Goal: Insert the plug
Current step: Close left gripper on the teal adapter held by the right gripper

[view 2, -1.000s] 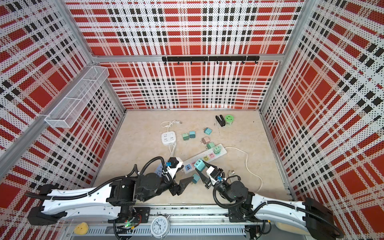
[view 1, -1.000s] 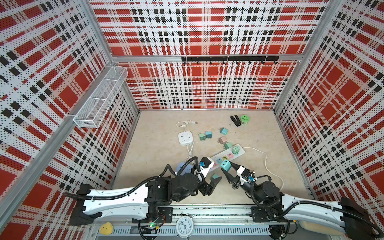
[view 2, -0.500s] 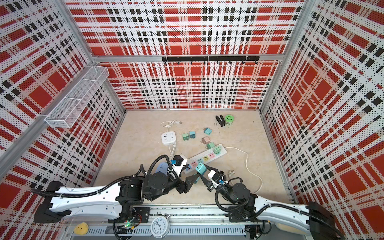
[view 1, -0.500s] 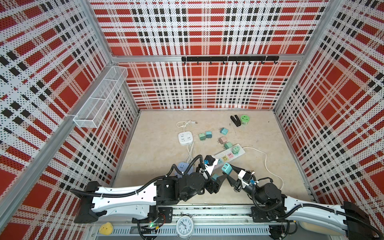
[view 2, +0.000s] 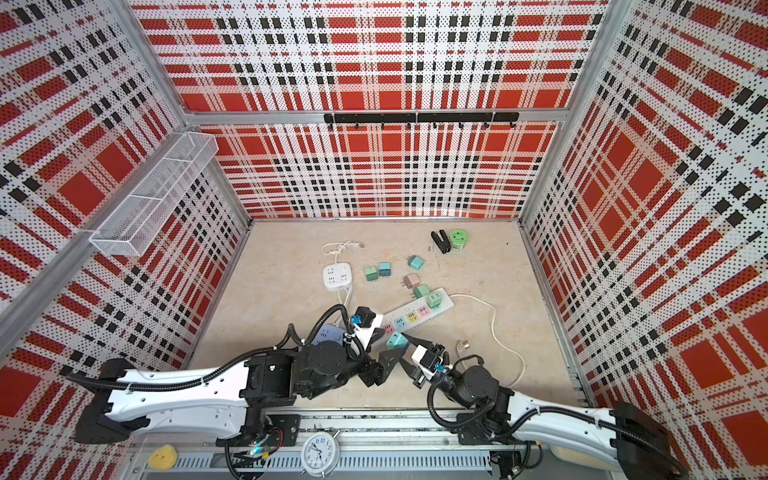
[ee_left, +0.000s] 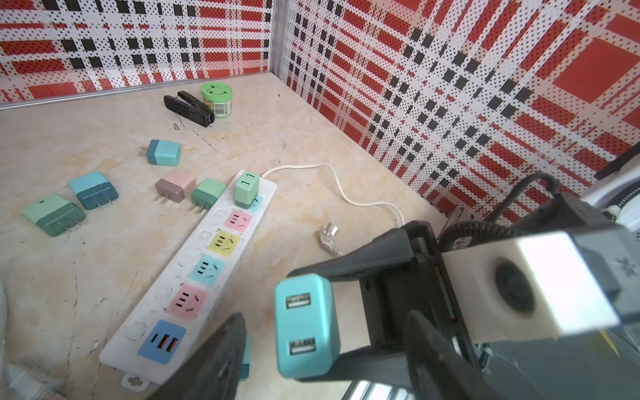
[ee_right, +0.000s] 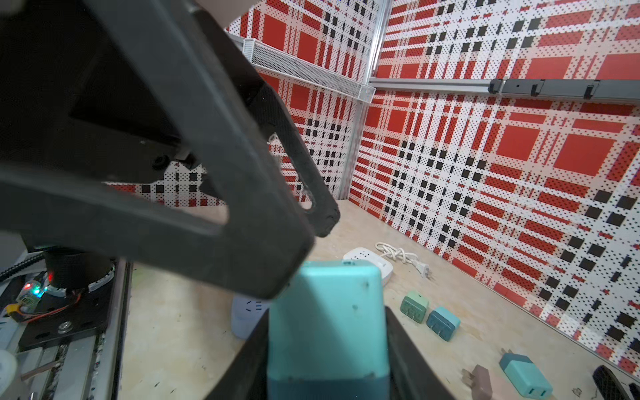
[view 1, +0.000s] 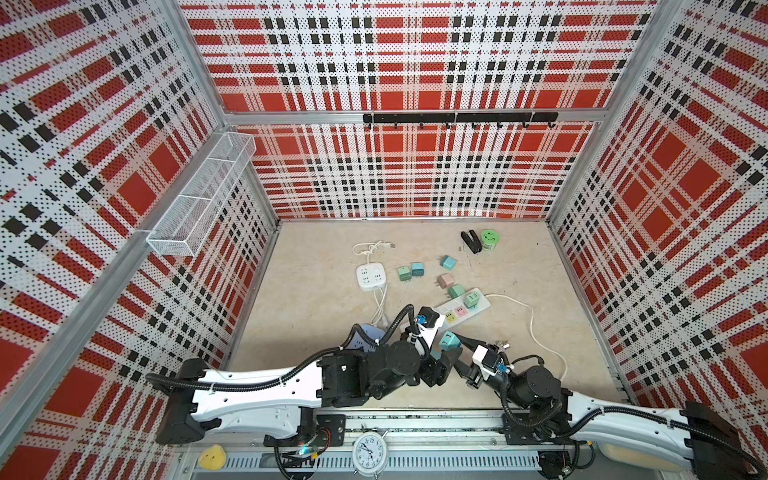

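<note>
A teal plug with two USB ports hangs well above the table near the front, and my right gripper is shut on its sides. From the left wrist view the plug sits between my left gripper's open fingers, with a gap on each side. In the right wrist view one left finger lies against the plug's top edge. The white power strip lies just beyond, with several coloured sockets free and a green plug in its far end.
Several loose plugs lie behind the strip, beside a white cube socket with its cord. A black clip and green tin stand at the back. The strip's cord loops to the right. A lilac socket lies under my left arm.
My left gripper has swung right and now straddles the teal plug. The right gripper has carried the plug slightly toward the front.
</note>
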Available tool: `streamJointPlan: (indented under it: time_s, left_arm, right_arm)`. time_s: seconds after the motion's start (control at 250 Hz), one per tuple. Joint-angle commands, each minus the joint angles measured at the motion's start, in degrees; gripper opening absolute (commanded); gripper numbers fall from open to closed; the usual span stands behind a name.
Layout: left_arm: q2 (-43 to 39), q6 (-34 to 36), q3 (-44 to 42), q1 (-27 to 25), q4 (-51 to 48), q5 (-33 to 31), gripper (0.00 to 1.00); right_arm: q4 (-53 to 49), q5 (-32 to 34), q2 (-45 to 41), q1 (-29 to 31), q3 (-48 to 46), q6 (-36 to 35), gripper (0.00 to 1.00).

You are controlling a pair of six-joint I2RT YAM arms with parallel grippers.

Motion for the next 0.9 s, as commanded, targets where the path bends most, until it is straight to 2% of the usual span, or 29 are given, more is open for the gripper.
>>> streamJointPlan:
  time_s: [0.0, 0.204, 0.388, 0.588, 0.672, 0.812, 0.852, 0.896]
  left_arm:
    - [1.4, -3.1, 2.8, 0.6, -5.9, 1.2, 0.73]
    - [4.3, -2.8, 5.2, 1.4, -7.3, 3.9, 0.72]
    - [7.5, -2.5, 7.9, 1.5, -9.1, 5.2, 0.63]
    - [8.4, -1.9, 9.3, 1.7, -9.2, 6.3, 0.43]
    - [8.5, -1.7, 9.5, 1.7, -9.3, 6.6, 0.30]
    - [8.1, -1.4, 9.7, 1.7, -9.6, 6.3, 0.03]
    - [7.9, -1.4, 9.5, 1.7, -9.4, 5.9, 0.00]
    - [7.7, -1.0, 9.5, 1.8, -9.2, 5.6, 0.00]
  right_arm:
    - [3.7, -2.6, -2.4, 0.2, -1.3, -2.4, 0.00]
    - [2.5, -3.4, -4.8, 0.2, -1.8, -3.0, 0.00]
    - [2.2, -4.5, -5.2, 0.2, -1.9, -3.1, 0.00]
    - [2.1, -5.0, -5.4, 0.2, -2.1, -3.4, 0.00]
    - [2.1, -4.6, -5.8, 0.2, -2.1, -3.4, 0.00]
    - [1.2, -5.0, -6.1, 0.2, -2.1, -3.3, 0.00]
    - [1.1, -4.8, -6.1, 0.2, -2.1, -3.5, 0.07]
    - [0.9, -4.9, -6.1, 0.2, -2.2, -3.4, 0.24]
